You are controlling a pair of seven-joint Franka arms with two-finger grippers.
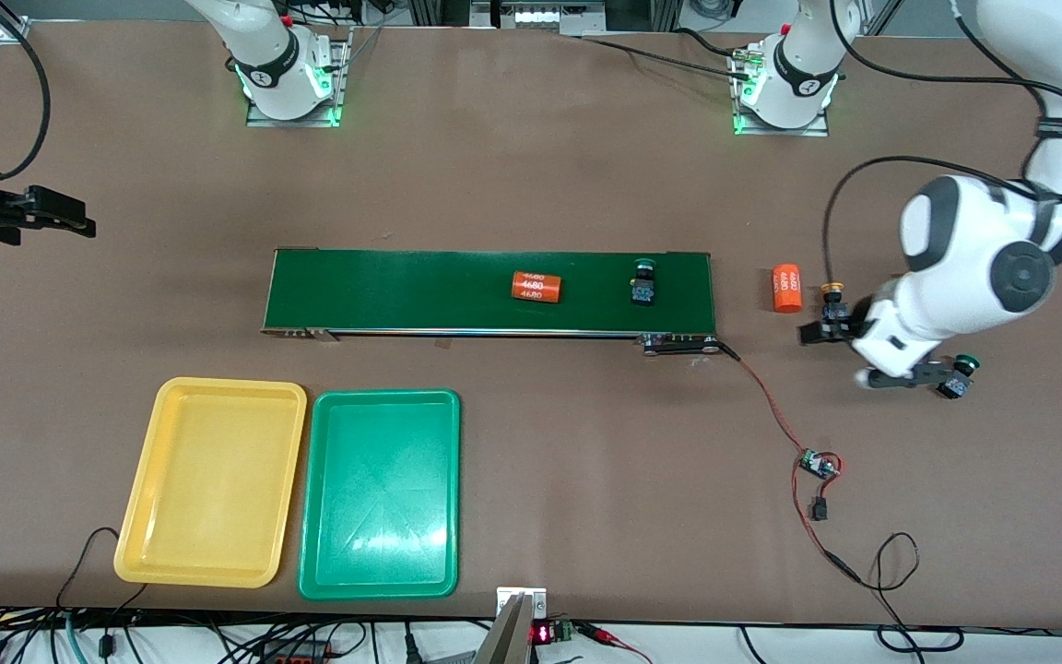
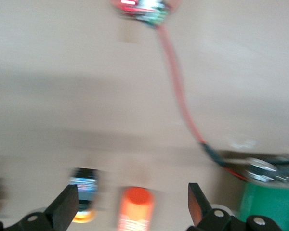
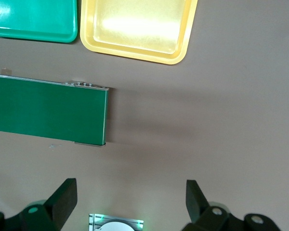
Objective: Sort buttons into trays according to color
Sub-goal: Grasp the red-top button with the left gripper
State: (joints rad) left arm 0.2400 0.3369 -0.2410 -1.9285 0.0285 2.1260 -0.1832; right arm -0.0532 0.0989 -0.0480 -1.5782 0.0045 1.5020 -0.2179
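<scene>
A green button (image 1: 644,281) lies on the conveyor belt (image 1: 402,290). A yellow-orange button (image 1: 831,304) and a second green button (image 1: 960,373) lie on the table off the belt's end at the left arm's side. My left gripper (image 1: 872,355) is open and empty, up over the table between those two. In the left wrist view (image 2: 133,191) the yellow-orange button (image 2: 84,192) shows by one finger. The yellow tray (image 1: 213,481) and green tray (image 1: 382,493) lie empty, nearer the front camera. My right gripper (image 1: 75,214) waits open and empty (image 3: 130,192). The other yellow-orange button is partly in view at the left edge of the left wrist view.
One orange "4680" cylinder (image 1: 536,287) lies on the belt and another (image 1: 786,288) lies beside the yellow-orange button, showing between the left fingers (image 2: 135,211). A red cable (image 1: 771,406) runs from the belt's end to a small circuit board (image 1: 817,464).
</scene>
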